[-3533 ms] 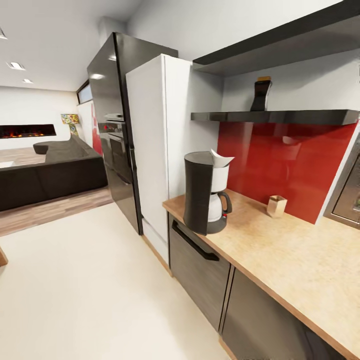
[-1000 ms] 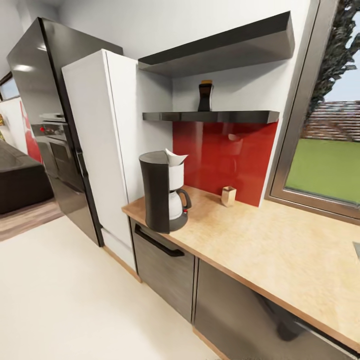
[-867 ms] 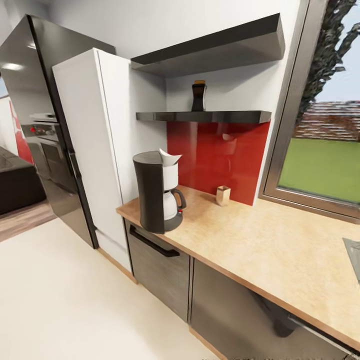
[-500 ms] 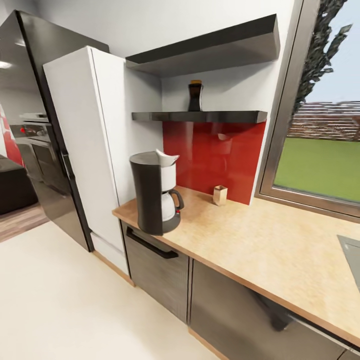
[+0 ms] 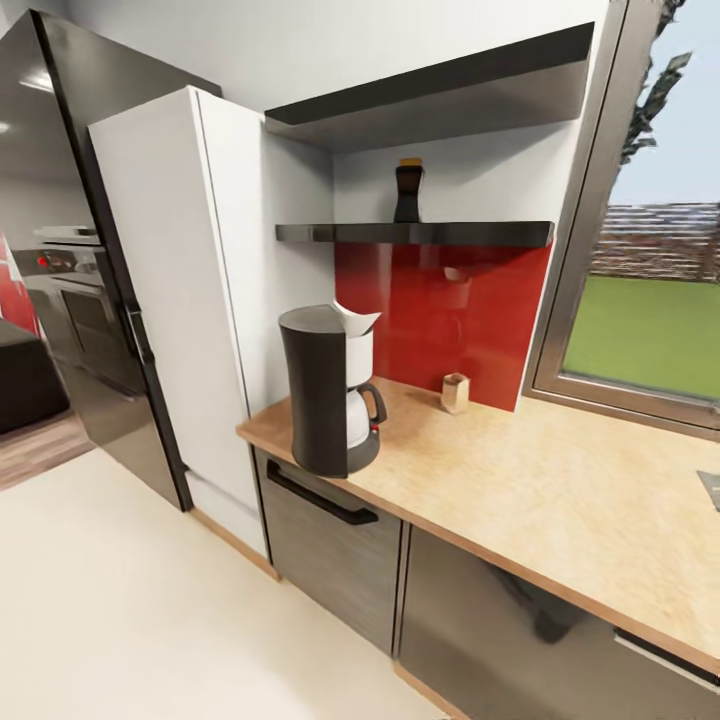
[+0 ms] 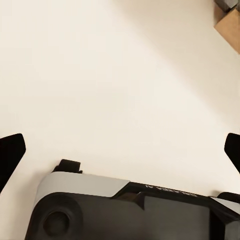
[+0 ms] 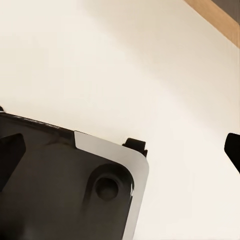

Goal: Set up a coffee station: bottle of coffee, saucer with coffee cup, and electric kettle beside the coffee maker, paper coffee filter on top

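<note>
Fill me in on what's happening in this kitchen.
Nothing is being handled right now. The left hand and right hand are open and empty, hanging over the pale floor. The coffee maker stands on the countertop with a white paper filter on top. The coffee bottle sits on the black shelf, not yet brought down.

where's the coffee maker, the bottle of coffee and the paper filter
coffee maker [image 5: 318, 395], head view, dark grey body
bottle of coffee [image 5: 407, 195], head view, dark jar body
paper coffee filter [image 5: 355, 319], head view, white cone on the machine's top
</note>
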